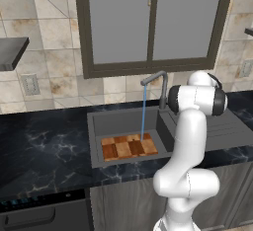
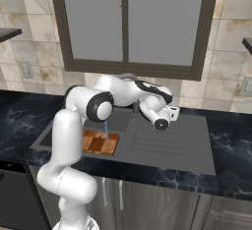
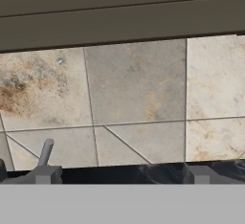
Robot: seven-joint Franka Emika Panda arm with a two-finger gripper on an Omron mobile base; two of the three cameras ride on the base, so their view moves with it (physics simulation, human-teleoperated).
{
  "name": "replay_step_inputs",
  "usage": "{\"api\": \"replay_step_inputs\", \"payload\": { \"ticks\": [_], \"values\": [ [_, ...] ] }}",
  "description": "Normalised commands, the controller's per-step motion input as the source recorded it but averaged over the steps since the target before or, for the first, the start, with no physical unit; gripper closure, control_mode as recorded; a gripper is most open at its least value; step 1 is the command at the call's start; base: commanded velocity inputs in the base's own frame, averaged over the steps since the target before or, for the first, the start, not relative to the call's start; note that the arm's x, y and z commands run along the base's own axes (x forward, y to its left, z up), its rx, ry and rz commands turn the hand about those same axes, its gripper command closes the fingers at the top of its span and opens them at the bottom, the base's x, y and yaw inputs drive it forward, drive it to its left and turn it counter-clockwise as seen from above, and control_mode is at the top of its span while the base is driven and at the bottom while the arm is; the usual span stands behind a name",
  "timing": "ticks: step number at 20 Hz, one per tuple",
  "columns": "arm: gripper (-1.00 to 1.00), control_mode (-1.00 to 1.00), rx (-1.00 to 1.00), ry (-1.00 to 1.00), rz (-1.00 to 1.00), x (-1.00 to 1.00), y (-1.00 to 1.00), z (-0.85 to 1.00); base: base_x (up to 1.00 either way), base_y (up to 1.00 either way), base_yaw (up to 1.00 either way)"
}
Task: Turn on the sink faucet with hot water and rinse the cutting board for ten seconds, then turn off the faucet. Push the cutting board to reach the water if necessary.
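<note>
1. Lying on the floor of the sink (image 1: 99, 121), toward its front, is the cutting board (image 1: 128, 146).
2. Water (image 1: 144, 111) falls in a thin blue stream from the sink faucet (image 1: 157, 84) onto the board's right part.
3. Right of the basin, the gripper (image 3: 122, 175) faces the tiled wall, spread wide with nothing between its fingers.

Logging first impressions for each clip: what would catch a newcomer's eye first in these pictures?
Most striking is the thin blue water falling from the sink faucet onto the checkered cutting board, which lies flat in the front of the sink. Next comes the white arm, bent over the basin, with its gripper held open above the ribbed drainboard near the faucet's base.
</note>
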Motion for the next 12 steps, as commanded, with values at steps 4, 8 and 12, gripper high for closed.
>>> {"api": "replay_step_inputs", "payload": {
  "ticks": [4,8,12],
  "values": [
    [-1.0,-1.0,0.0,0.0,0.0,0.0,0.0,0.0,0.0,0.0,0.0],
    [-1.0,-1.0,0.0,0.0,0.0,0.0,0.0,0.0,0.0,0.0,0.0],
    [-1.0,-1.0,0.0,0.0,0.0,0.0,0.0,0.0,0.0,0.0,0.0]
  ]
}}
